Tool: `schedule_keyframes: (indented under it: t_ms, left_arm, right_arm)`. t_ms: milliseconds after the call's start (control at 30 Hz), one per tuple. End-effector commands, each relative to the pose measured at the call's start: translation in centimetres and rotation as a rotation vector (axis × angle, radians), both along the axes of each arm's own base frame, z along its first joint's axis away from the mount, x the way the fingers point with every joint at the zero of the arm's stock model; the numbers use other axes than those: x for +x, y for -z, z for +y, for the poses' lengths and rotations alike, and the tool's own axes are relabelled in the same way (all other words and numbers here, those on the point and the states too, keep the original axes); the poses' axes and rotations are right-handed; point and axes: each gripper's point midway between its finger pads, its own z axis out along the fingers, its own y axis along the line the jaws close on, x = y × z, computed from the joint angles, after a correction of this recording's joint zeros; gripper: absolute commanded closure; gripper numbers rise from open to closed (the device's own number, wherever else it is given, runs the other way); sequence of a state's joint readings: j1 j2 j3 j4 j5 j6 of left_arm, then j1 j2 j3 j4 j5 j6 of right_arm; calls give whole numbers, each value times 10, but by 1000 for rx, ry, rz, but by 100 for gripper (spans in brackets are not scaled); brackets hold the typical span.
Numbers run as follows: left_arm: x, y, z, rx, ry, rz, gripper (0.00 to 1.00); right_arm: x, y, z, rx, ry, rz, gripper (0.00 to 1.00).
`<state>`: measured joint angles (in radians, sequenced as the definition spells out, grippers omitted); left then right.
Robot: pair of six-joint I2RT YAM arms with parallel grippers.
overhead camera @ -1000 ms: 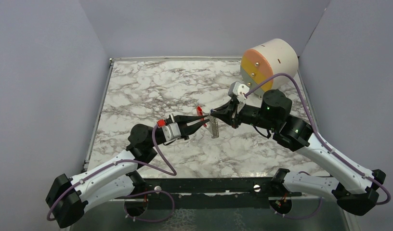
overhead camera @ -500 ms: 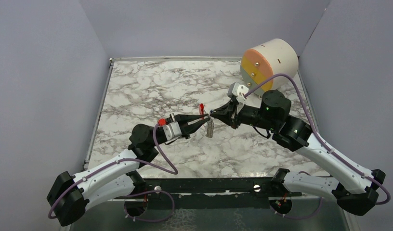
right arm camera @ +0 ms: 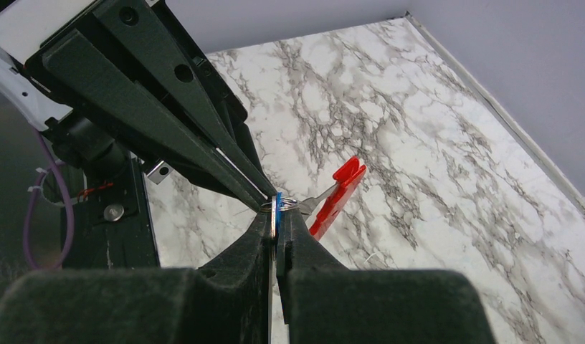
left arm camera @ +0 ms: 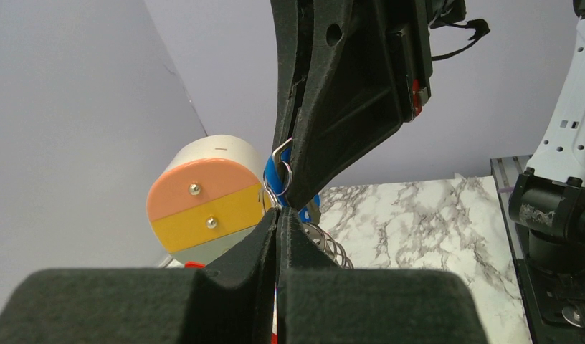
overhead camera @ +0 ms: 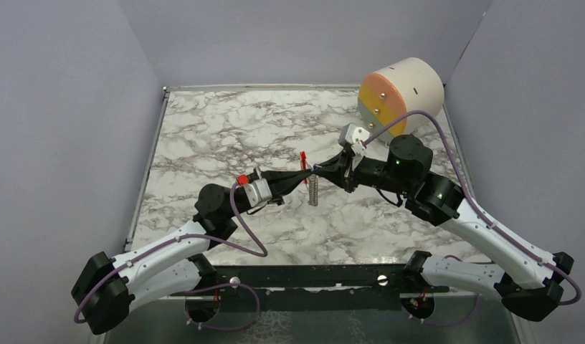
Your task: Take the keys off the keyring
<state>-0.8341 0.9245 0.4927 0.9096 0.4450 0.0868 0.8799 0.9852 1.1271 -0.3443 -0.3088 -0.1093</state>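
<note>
Your left gripper (overhead camera: 307, 177) and right gripper (overhead camera: 317, 170), both pressed together, meet tip to tip in mid-air, the right pinching the blue-headed key (right arm camera: 277, 210); a silver wire coil hangs down between them, a red thing beside it.

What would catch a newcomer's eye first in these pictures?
The left fingers and right fingers meet tip to tip above the middle of the marble table, a silver wire coil dangling beneath and a red thing beside it. A round drawer unit with peach and yellow fronts sits at the far right corner.
</note>
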Motion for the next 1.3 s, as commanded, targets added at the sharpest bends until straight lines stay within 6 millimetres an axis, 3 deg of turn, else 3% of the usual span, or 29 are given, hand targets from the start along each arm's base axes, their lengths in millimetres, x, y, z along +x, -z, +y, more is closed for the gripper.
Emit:
schedule_keyframes:
  t_ms: [0, 367, 700, 900, 1133, 1267]
  left_arm:
    - [1, -1, 1, -15, -8, 0, 100]
    - [18, -13, -9, 64, -54, 1, 100]
    - [42, -4, -18, 235, -127, 17, 100]
    - [24, -1, -10, 240, -81, -18, 49]
    - [-11, -10, 12, 193, -22, -92, 34]
    - [-33, -21, 25, 150, 17, -143, 33]
  right_arm:
    - [-7, -18, 2, 59, -34, -36, 99]
    - [-10, -17, 2, 50, -47, -28, 99]
    - [-14, -24, 2, 56, -66, -30, 99]
    - [-9, -22, 0, 53, -38, -36, 99]
    - [-2, -17, 1, 41, -13, -36, 99]
    - [-1, -18, 0, 45, -1, -42, 99]
